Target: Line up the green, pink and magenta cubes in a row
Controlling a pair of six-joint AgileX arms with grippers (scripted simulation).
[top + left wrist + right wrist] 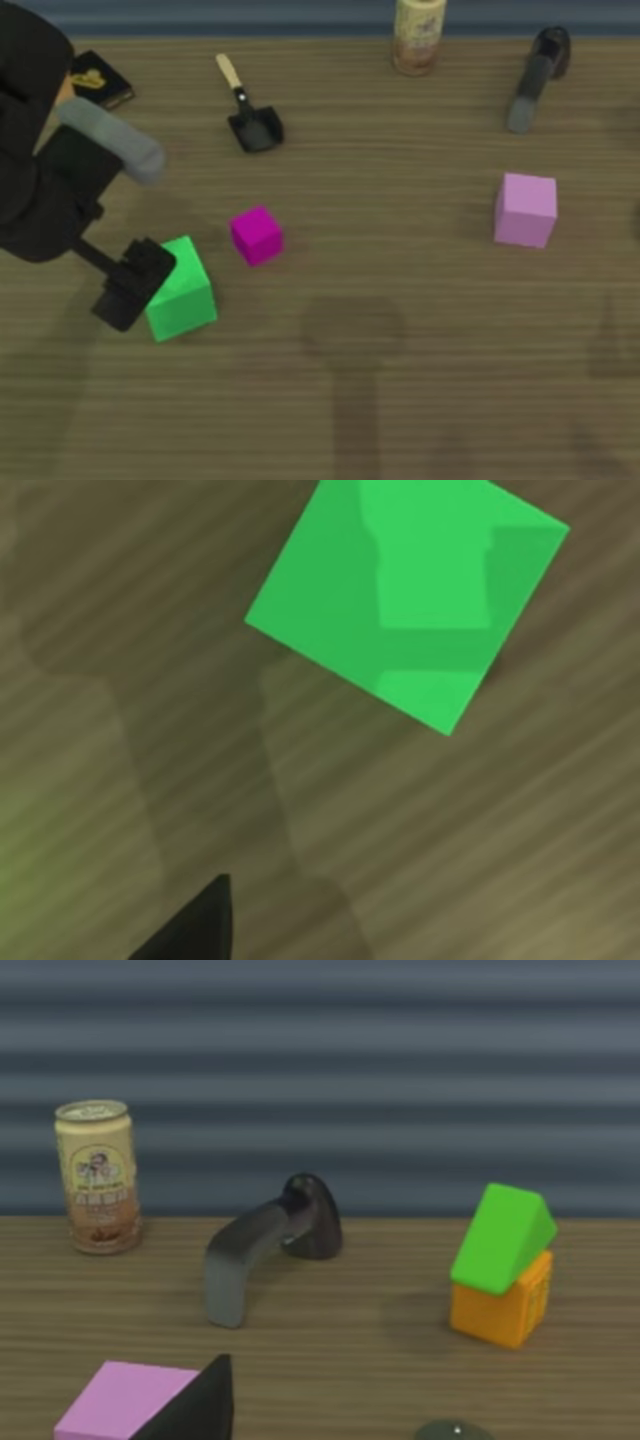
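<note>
The green cube lies at the left of the table, turned askew. My left gripper hangs open just to its left, clear of its side and holding nothing. The left wrist view shows the green cube ahead of one dark fingertip, with bare wood between them. The small magenta cube sits a little right of and behind the green one. The pink cube stands alone far to the right. My right arm is out of the top view. Its gripper is open, with one finger in front of the pink cube.
Along the back edge stand a black booklet, a small black trowel, a tan drink can and a grey-handled scanner-like tool. In the right wrist view, an orange block with a green wedge on top sits farther right.
</note>
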